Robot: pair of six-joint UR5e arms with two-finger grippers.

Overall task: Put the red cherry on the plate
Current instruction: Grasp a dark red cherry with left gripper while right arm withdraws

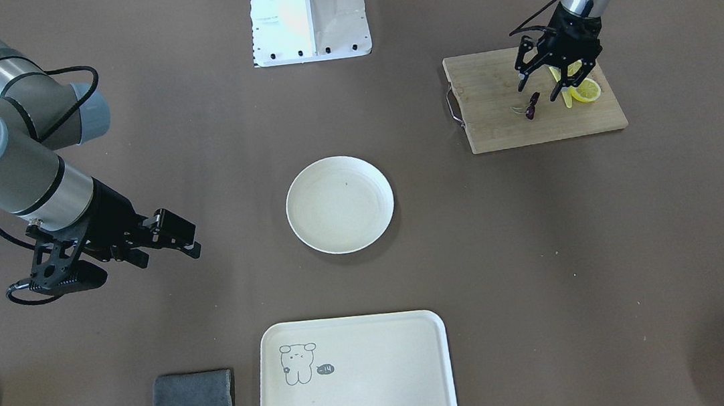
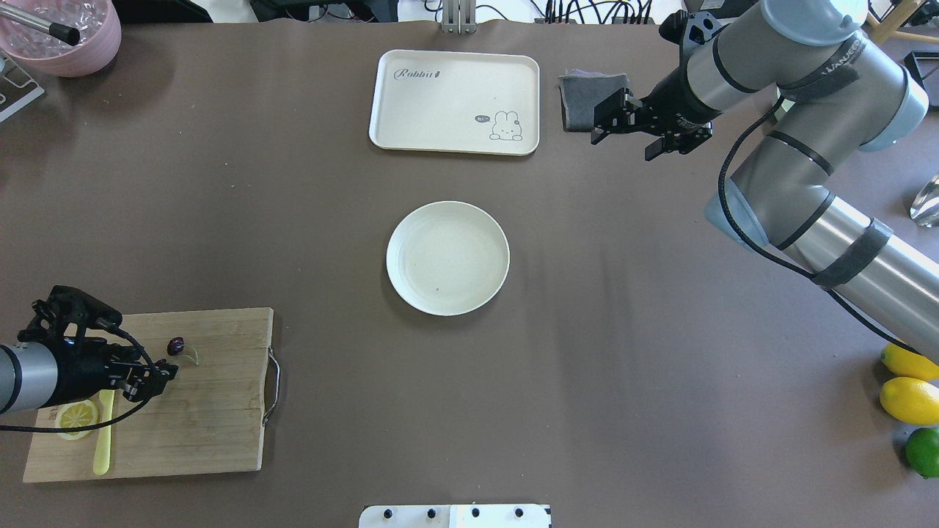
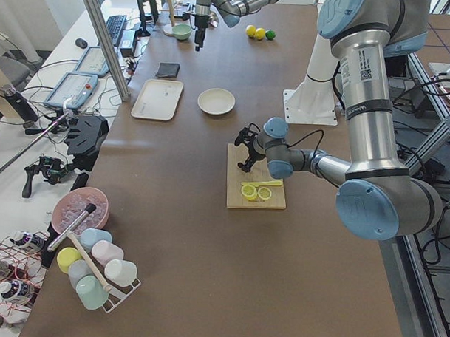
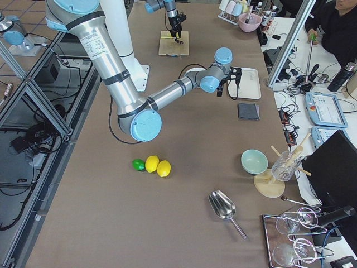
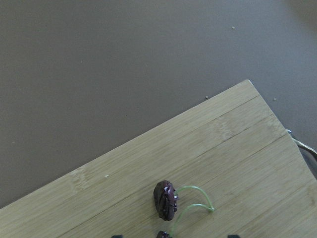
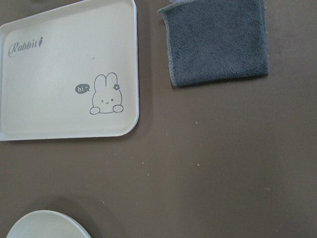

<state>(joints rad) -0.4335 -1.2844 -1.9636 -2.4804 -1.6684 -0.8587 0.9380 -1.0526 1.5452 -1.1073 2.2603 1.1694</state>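
Bamboo board [image 1: 502, 128]: one, nearest the robot, on its left; carries the red cherry [image 1: 532, 106], two lemon slices [image 3: 248, 191] and one yellow utensil [image 2: 103, 440].
Red cherry: lies on the board, well apart from the plate; two dark fruits on one thin green stem.
Handling (judged): light, small, soft-skinned and apt to roll. The stem is flimsy, so pinch gently across the fruit.
Left end effector [image 1: 539, 91]: fingers spread, empty, just above the cherry.
Plate [image 1: 340, 204]: one, mid-tabletop, nothing on it.
Right end effector [image 2: 623, 143]: fingers apart, holding nothing.
Far side: one tray [image 2: 455, 103], one grey cloth [image 2: 579, 103].
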